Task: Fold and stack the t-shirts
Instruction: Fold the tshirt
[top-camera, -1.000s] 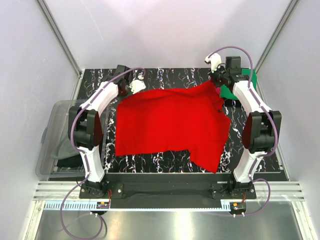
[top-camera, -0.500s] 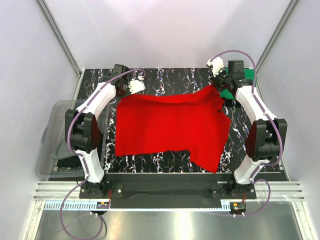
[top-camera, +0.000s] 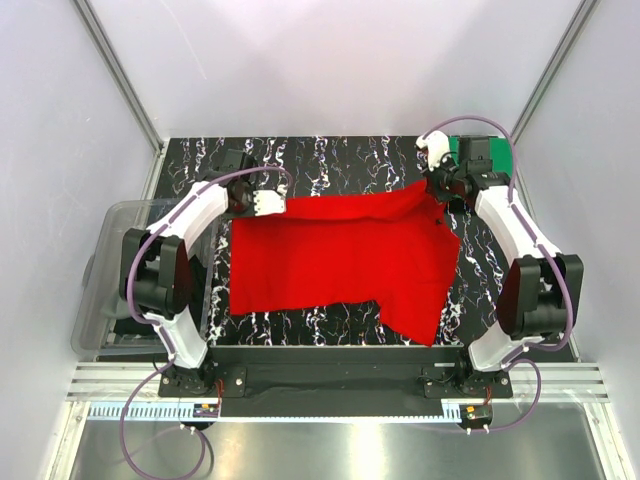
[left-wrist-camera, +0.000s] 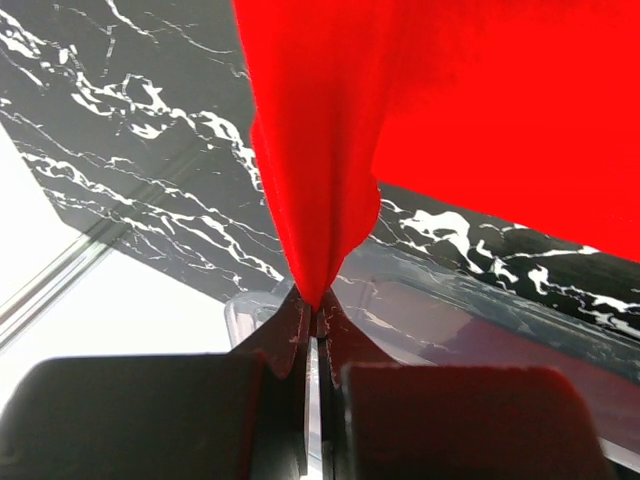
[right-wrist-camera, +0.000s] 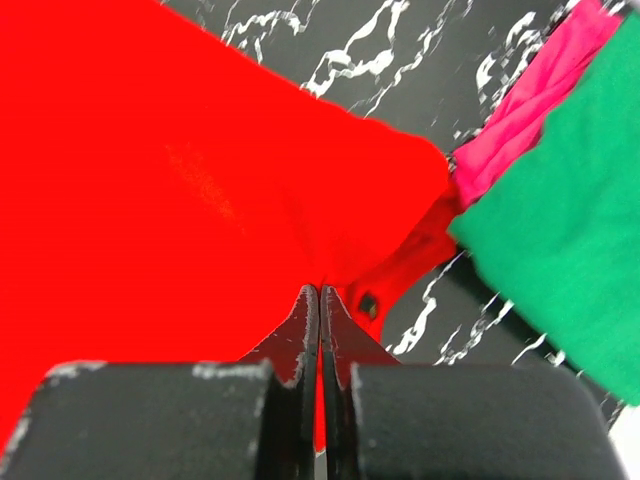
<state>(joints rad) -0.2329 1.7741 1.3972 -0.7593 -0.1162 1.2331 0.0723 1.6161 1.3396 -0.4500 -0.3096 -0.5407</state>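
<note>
- While both arms pinch the far edge of the red t-shirt (top-camera: 340, 255), the step in hand looks like its first fold, with that edge raised off the table (top-camera: 340, 160) and drawn fairly straight between the two grips.
- The left gripper (top-camera: 268, 203) sits at about 10 o'clock over the table, its jaws clamped on a gathered tuck of red cloth that fans out from the tips in the left wrist view.
- The right gripper (top-camera: 437, 185) sits at about 2 o'clock, jaws pressed together on the other far corner of the same shirt.
- The rest of the red shirt lies spread over the middle of the table, with a longer flap reaching toward 5 o'clock.
- The green t-shirt (right-wrist-camera: 560, 260) lies folded at the 1 o'clock corner, with the pink t-shirt (right-wrist-camera: 520, 110) touching its edge; whether the pink one runs beneath it I cannot tell.
- Next, I judge, both held corners should travel together toward 6 o'clock, level and at matching pace, so the far edge lands square on the near half before either grip lets go.
</note>
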